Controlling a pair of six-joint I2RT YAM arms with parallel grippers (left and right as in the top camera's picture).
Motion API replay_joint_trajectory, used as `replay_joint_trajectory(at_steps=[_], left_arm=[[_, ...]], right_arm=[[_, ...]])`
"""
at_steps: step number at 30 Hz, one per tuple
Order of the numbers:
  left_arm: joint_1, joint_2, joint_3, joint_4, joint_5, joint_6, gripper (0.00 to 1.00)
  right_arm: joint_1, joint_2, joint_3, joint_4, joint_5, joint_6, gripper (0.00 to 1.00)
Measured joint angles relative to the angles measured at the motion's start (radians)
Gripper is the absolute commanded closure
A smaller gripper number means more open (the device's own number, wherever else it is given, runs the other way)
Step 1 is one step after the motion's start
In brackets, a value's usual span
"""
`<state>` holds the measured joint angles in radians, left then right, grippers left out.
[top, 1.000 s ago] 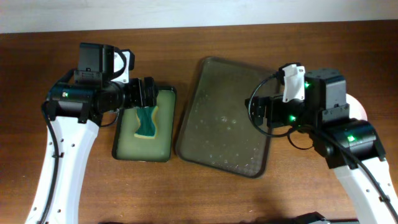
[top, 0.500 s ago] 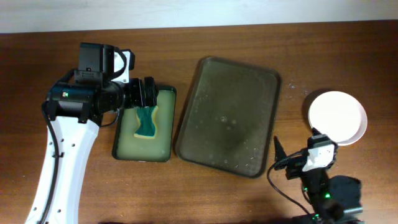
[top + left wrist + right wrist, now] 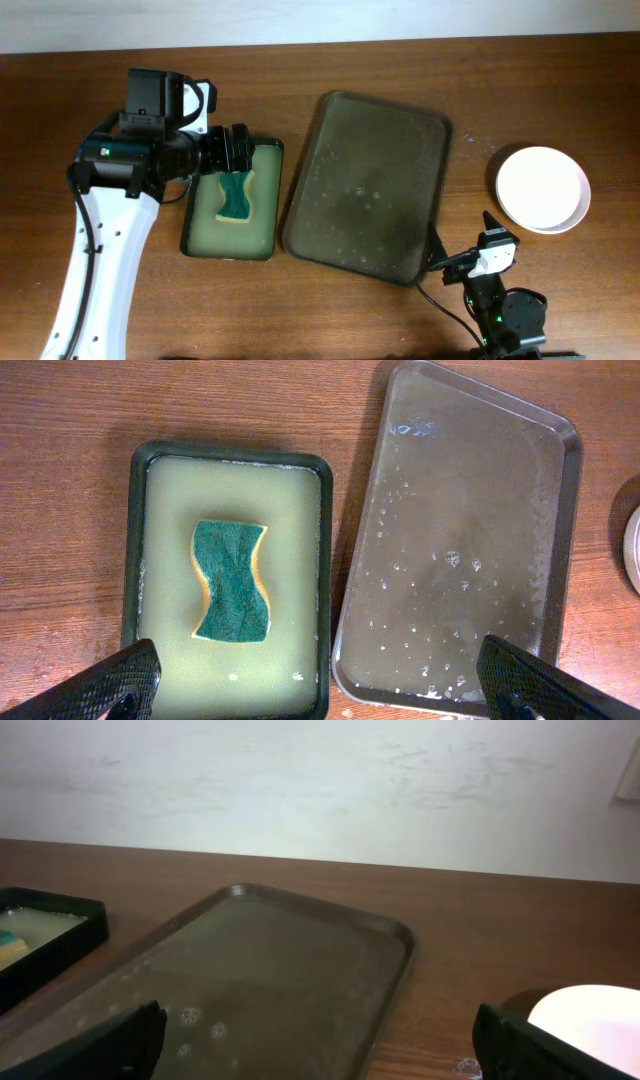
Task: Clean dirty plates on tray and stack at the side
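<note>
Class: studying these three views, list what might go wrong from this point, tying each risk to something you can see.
1. The right gripper, open, sits low beside a corner of the tray and not far from the plate; a careless move may knock either.
2. The tray is beaded with water, so anything set on it might slide.
3. The left gripper, open above the sponge in the liquid-filled small tray, could splash liquid onto the table.
</note>
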<state>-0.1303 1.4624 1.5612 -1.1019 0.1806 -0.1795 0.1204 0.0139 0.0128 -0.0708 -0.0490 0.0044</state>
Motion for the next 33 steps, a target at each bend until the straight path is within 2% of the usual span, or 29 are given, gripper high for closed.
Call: replay_joint_trajectory(at_steps=[8,10,12,13,15,17,20,23,26,28,33], left_arm=[[0.0,-0.001,-0.005,-0.006,-0.021,0.0,0.01],[0.0,-0.029,-0.077,0.116,-0.091,0.0,0.0],[-0.002,-0.122,-0.225,0.34,-0.157,0.004,0.01],[-0.002,-0.276,-0.428,0.546,-0.174,0.007,0.0],[-0.003,-0.488,-0.644,0.786,-0.185,0.016,0.01],[-0.003,-0.702,-0.851,0.93,-0.19,0.043,0.01],[0.008,-1.045,-1.127,0.992,-0.196,0.098,0.0],[0.045,-1.283,-1.291,1.039,-0.2,0.113,0.01],[0.064,-1.435,-1.427,1.063,-0.2,0.112,0.01],[0.065,-1.448,-1.509,1.2,-0.2,0.112,0.01],[0.041,-1.449,-1.551,1.149,-0.227,0.112,0.01]], right_arm=[[0.0,0.0,0.0,0.0,0.0,0.0,0.02],[0.0,0.0,0.0,0.0,0.0,0.0,0.02],[0.0,0.001,0.0,0.003,0.0,0.0,0.02],[0.0,0.001,0.0,-0.001,0.0,0.001,0.02],[0.0,0.002,0.0,-0.001,0.0,0.001,0.02],[0.0,0.001,0.0,0.001,0.0,0.0,0.02],[0.0,0.001,0.0,0.0,0.0,0.0,0.02],[0.0,0.001,0.0,-0.001,0.0,0.0,0.02],[0.0,0.0,0.0,-0.001,0.0,0.0,0.02],[0.0,0.001,0.0,-0.001,0.0,0.001,0.02],[0.0,0.001,0.0,-0.001,0.0,0.001,0.02]])
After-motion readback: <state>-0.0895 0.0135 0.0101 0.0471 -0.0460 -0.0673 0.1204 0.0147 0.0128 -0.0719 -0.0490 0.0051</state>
